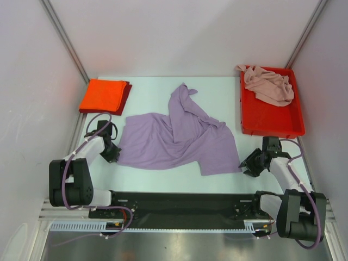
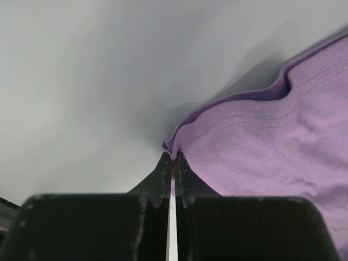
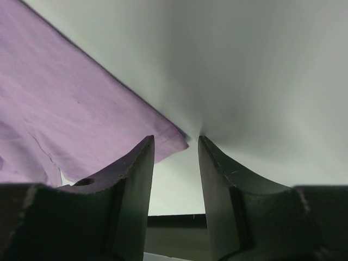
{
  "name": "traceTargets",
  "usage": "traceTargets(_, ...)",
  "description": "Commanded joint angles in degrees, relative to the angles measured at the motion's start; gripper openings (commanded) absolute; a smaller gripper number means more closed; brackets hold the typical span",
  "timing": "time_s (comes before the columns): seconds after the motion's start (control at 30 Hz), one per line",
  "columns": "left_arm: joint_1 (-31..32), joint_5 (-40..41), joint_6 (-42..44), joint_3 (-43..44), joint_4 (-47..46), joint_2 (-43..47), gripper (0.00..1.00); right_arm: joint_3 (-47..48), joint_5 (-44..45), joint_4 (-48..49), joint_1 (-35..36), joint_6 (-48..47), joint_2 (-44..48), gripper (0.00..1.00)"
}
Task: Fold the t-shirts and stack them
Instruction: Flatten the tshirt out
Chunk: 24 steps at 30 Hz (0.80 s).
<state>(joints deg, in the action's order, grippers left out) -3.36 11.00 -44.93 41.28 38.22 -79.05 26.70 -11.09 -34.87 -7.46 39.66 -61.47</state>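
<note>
Cloth covers the middle of the flat white table: a large, soft lavender-purple t-shirt lies spread but rumpled, with one sleeve bunched up toward the far side and folds running across its body.

The left arm is bent at the elbow above its base. Its white forearm reaches forward and inward, down to the shirt's left edge. The left gripper sits low against the table, and the wrist view shows its black jaws clenched together with the stitched purple hem pinched at their tips.

The right arm is folded tighter over its base, its forearm angled forward and toward the left. The right gripper rests low, just beside the shirt's near right corner. From the wrist its jaws stand apart, grasping nothing. The pointed corner of the purple cloth lies flat on the table, just ahead of the left finger and reaching toward the gap.

At the far left a folded square orange-red t-shirt lies on top of a dark red t-shirt, of which only an edge shows. At the far right a rigid red plastic tray holds a crumpled pale pink t-shirt in its far end, one fold draped over the rim.
</note>
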Motion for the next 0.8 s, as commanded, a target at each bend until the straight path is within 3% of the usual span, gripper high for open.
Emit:
traceTargets(0.0, -0.1, 1.7, 1.2, 2.2, -1.0, 0.3, 0.0, -2.0, 1.4, 2.1, 0.8, 0.2, 0.0, 0.44)
traceTargets(0.2, -0.2, 1.7, 1.4, 2.3, -1.0, 0.2, 0.01, -2.4, 2.0, 3.2, 1.4, 0.2, -1.5, 0.4)
traceTargets(0.4, -0.2, 2.1, 1.4, 2.0, -1.0, 0.6, 0.01, -2.7, 2.3, 3.4, 2.5, 0.2, -2.2, 0.27)
traceTargets(0.5, -0.2, 2.2, 1.7, 2.2, -0.9, 0.7, 0.0, -1.4, 2.0, 4.0, 4.0, -0.5, -3.6, 0.0)
traceTargets(0.6, -0.2, 2.4, 2.2, 3.1, -0.2, 1.5, 0.0, 3.5, 2.7, 2.9, 7.3, -1.6, -4.0, 0.0)
traceTargets(0.77, -0.2, 4.3, 5.1, 6.5, 2.3, 7.1, 0.0, 18.5, 7.0, -8.6, 15.3, -5.6, -3.0, 0.0)
